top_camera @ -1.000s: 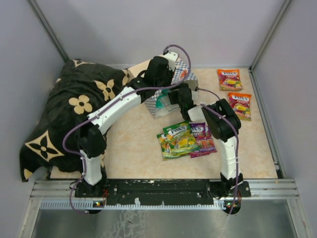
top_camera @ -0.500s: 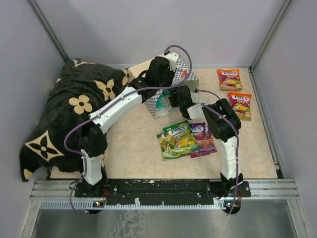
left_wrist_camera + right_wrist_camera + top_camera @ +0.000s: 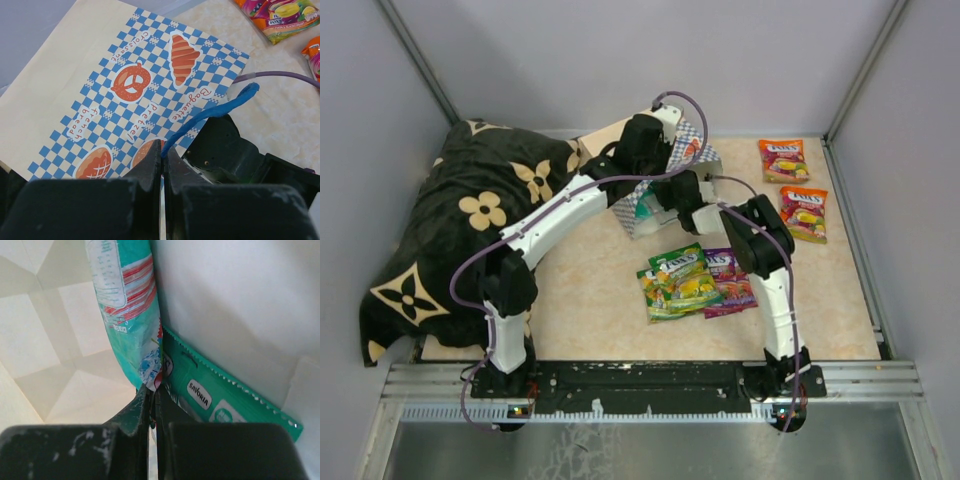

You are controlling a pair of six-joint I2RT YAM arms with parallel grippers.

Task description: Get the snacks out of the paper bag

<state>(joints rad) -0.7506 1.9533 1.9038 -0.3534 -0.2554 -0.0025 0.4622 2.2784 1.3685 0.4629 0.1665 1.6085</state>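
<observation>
The paper bag (image 3: pixel 75 65) lies on the desk (image 3: pixel 590 300). The left tool (image 3: pixel 162 160) is pressed together on the bag's blue cord handle (image 3: pixel 215 110). The right tool (image 3: pixel 152 396) pinches a teal packet (image 3: pixel 130 315) at the bag's mouth. Green packets (image 3: pixel 678 280) and a purple packet (image 3: pixel 728 275) lie near the bag's near side, and two orange packets (image 3: pixel 783 160) lie to its right.

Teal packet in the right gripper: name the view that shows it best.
Right wrist. The teal packet is seen close up, its edge pinched by the right gripper inside the paper bag. Top external shows only a teal sliver beside the arm; left wrist shows none of it.
</observation>
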